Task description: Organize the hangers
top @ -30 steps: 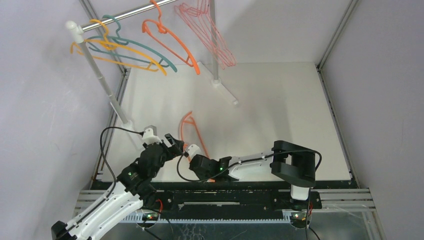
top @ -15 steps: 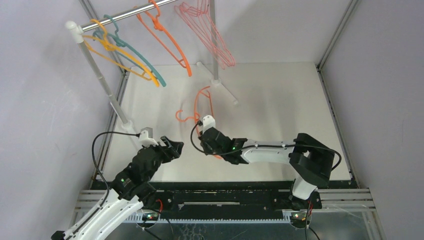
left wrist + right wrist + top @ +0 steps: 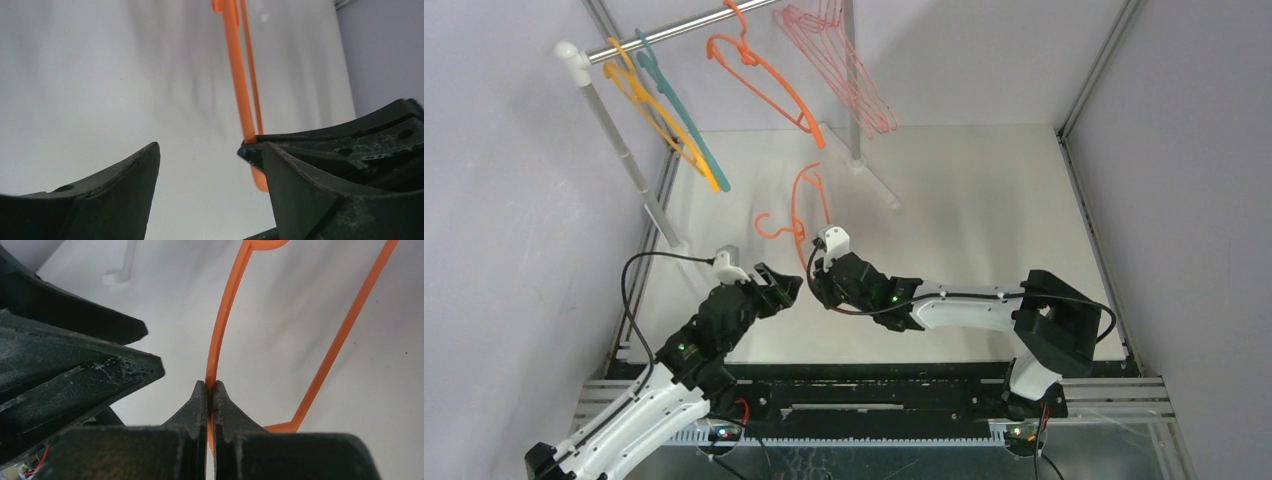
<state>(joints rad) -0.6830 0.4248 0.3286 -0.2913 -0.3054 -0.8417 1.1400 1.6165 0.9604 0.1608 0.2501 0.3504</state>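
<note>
My right gripper (image 3: 816,285) is shut on the bar of an orange hanger (image 3: 799,210) and holds it upright above the table, hook to the left; the same grip shows in the right wrist view (image 3: 210,390) on the hanger's bar (image 3: 225,315). My left gripper (image 3: 786,287) is open and empty, just left of the right one; in its own view (image 3: 205,155) the orange hanger (image 3: 239,90) rises beside the right jaw. A yellow-orange hanger (image 3: 664,125), a teal one (image 3: 679,110), another orange one (image 3: 764,85) and pale pink ones (image 3: 849,75) hang on the rail.
The silver rail (image 3: 674,30) runs across the back left on white posts (image 3: 619,150); the second post's foot (image 3: 869,175) stands on the white table (image 3: 984,200). Grey walls close in on both sides.
My right gripper has lifted the orange hanger off the table and swung it upright. My left gripper has stayed open close beside it. The hung hangers are swinging.
</note>
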